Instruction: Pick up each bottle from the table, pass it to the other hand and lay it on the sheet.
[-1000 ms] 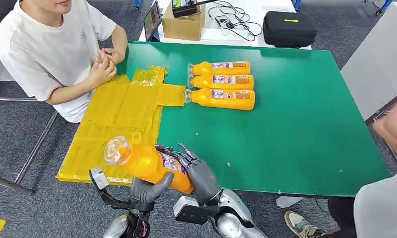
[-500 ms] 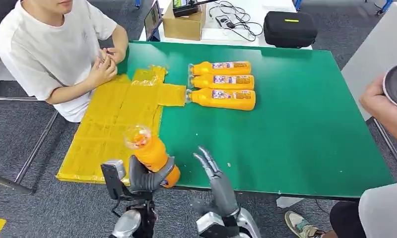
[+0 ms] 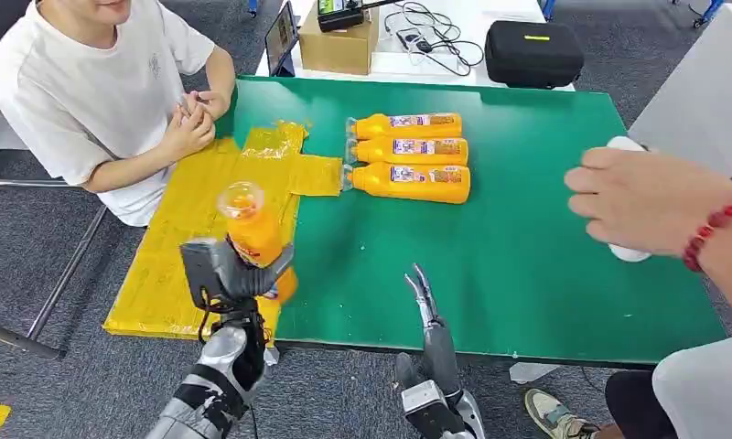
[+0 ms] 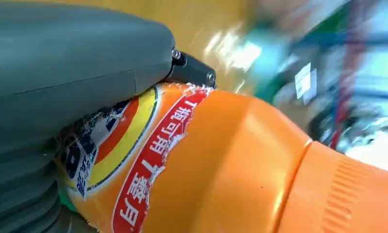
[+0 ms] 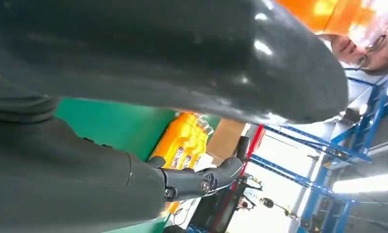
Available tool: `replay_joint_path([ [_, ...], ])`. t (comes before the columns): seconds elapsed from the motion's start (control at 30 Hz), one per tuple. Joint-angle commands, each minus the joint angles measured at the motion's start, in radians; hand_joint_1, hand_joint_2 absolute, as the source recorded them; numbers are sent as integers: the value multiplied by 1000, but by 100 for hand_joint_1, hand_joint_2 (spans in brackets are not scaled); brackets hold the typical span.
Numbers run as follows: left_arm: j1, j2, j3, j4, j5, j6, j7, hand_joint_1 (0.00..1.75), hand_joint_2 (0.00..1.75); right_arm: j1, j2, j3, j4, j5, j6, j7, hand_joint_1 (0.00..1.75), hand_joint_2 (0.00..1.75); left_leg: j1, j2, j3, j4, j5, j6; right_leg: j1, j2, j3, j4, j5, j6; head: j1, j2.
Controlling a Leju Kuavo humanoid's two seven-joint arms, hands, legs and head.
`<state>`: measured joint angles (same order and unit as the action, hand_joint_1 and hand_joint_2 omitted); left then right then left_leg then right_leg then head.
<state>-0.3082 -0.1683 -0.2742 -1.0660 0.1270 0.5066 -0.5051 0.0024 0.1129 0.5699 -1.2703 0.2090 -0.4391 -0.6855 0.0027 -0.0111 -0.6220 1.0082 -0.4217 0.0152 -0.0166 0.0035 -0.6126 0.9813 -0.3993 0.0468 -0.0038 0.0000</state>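
over sheet (image 3: 175, 265) edge: left hand (image 3: 227, 271) grips bottle (image 3: 251, 234) upright; right hand (image 3: 424, 297) empty, fingers straight.

Surface check from my feed:
held bottle (image 4: 240, 165) glossy orange plastic with torn paper label; sheet (image 3: 198, 238) crinkly shiny yellow film; table (image 3: 545, 256) matt green; left hand (image 3: 230, 273) matt grey plastic.

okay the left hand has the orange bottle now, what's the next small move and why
Probably lower and tip the bottle onto the yellow sheet. The left hand holds it roughly upright above the sheet's near part, and the right hand is open and apart from it.
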Motion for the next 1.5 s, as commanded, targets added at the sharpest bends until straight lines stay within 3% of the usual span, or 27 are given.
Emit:
replay_joint_path([
  [0.03, -270, 141, -224, 549, -698, 175, 205, 175, 175, -38, 23, -32, 83, 14, 35, -1, 0, 0, 1, -1, 11, -3, -2, -2, 1, -2, 11, -2, -3, -3, 0, 0],
  [0.07, -289, 139, -221, 580, -740, 150, 233, 175, 175, -40, 29, -37, 86, 16, 43, -2, 0, 0, 0, -1, 5, -2, 0, -1, 0, -1, 5, -1, -1, -1, 0, 0],
  [0.53, -386, 137, -231, 775, -930, -217, 502, 175, 175, -42, 57, -29, 167, 12, 85, 0, 0, 0, 1, 5, 7, -1, -1, -1, 1, 2, 5, -1, -1, -2, 0, 0],
  [0.57, -387, 138, -232, 781, -934, -243, 517, 161, 175, -46, 60, -30, 179, 9, 86, -2, 0, 0, 1, 6, 10, -2, -2, -1, 1, 3, 9, -1, -1, -3, 0, 0],
  [0.63, -387, 141, -229, 783, -937, -258, 527, 155, 175, -52, 63, -30, 190, 7, 87, -6, 0, 0, 0, 6, 9, -2, -2, -1, 1, 4, 8, -1, 0, -2, 0, 0],
  [0.67, -388, 140, -225, 787, -935, -266, 534, 61, 175, -53, 63, -29, 194, 6, 88, -6, 0, 0, 0, 6, 9, -2, -2, -2, 0, 4, 7, 0, 0, -2, 0, 0],
  [0.7, -389, 136, -198, 792, -910, -289, 548, 16, 175, -57, 64, -29, 200, 4, 90, -8, 0, 0, 1, 8, 12, -2, -3, -2, 1, 6, 9, -1, 0, -3, 0, 0],
  [0.73, -389, 128, -138, 796, -851, -329, 570, 0, 175, -60, 66, -30, 206, 2, 91, -9, 0, 0, 0, 8, 12, -3, -2, -3, 1, 7, 9, -1, 0, -2, 0, 0],
  [0.77, -393, 122, -91, 800, -805, -364, 593, 0, 175, -65, 69, -32, 216, 2, 91, -11, 0, 0, 0, 7, 12, -2, -2, -3, 0, 7, 8, 0, 0, -2, 0, 0],
  [1.03, -394, 122, -90, 799, -805, -366, 595, 0, 175, -67, 69, -32, 217, 2, 91, -12, 0, 0, 0, 5, 17, -2, -2, -3, 0, 5, 13, 2, -1, -3, 0, 0],
  [1.23, -410, 120, 42, 802, -676, -494, 596, 0, 175, -86, 62, -14, 232, -5, 53, -13, 0, 0, 0, 6, 21, -3, -2, -3, 0, 7, 16, 2, -1, -4, 0, 0],
  [1.3, -397, 119, 87, 788, -623, -525, 538, 0, 175, -88, 57, -11, 231, -18, 43, -13, 0, 0, 0, 6, 22, -2, -2, -3, 0, 6, 17, 2, -1, -4, 0, 0],
  [1.33, -391, 117, 99, 782, -605, -542, 508, 0, 0, -89, 56, -10, 229, -24, 39, -13, 0, 0, 0, 7, 23, -3, -2, -3, 0, 8, 18, 1, -1, -4, 0, 0],
  [1.5, -346, 80, 115, 689, -535, -578, 265, 0, 0, -75, 36, -6, 208, -46, -1, -13, 0, 0, -1, 4, 24, -3, -2, -3, 0, 4, 20, 2, -2, -3, 0, 0],
])
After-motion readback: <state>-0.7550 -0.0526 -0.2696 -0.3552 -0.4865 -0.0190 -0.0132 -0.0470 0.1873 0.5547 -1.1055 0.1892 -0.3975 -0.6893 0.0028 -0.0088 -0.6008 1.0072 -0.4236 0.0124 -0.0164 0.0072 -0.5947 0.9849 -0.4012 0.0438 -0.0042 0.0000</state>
